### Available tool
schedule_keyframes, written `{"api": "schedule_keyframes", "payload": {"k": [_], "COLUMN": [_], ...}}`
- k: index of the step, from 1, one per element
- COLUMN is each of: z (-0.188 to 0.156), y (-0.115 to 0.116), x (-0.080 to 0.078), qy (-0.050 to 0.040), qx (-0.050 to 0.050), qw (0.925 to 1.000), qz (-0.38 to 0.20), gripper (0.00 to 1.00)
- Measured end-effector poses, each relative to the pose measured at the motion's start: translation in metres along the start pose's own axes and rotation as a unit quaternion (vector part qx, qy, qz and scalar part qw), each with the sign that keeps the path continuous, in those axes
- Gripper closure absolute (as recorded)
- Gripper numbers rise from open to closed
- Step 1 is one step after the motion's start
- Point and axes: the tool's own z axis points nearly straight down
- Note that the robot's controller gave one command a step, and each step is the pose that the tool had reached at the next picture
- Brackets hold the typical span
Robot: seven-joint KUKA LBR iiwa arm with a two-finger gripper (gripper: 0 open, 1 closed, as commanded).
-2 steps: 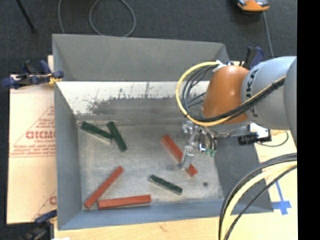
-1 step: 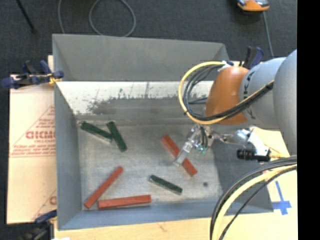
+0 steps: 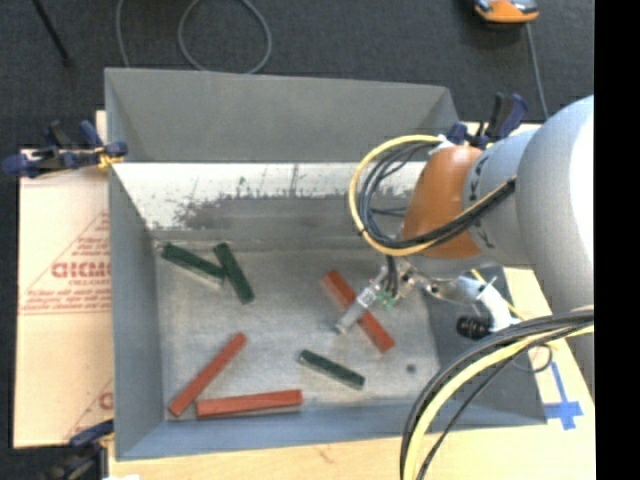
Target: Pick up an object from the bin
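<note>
My gripper (image 3: 352, 316) reaches down into the right half of the bin, right over a red flat stick (image 3: 377, 335). This stick lies slantwise from upper left to lower right, and the gripper crosses its middle and hides it there. A short dark green stick (image 3: 331, 368) lies on the floor just below and left of the gripper, apart from it.
Two dark green sticks (image 3: 195, 261) (image 3: 234, 272) lie touching in a V at the bin's upper left. Two long red sticks (image 3: 207, 373) (image 3: 250, 403) lie at the lower left, meeting at one end. The arm with its orange cover and cables looms over the bin's right side.
</note>
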Motion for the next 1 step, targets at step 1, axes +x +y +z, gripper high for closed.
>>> {"api": "schedule_keyframes", "payload": {"k": [1], "z": [-0.0005], "y": [-0.0008], "x": [-0.0015], "qy": [-0.001], "qx": [0.0], "qw": [1.0], "qz": [-0.002], "gripper": [0.0]}}
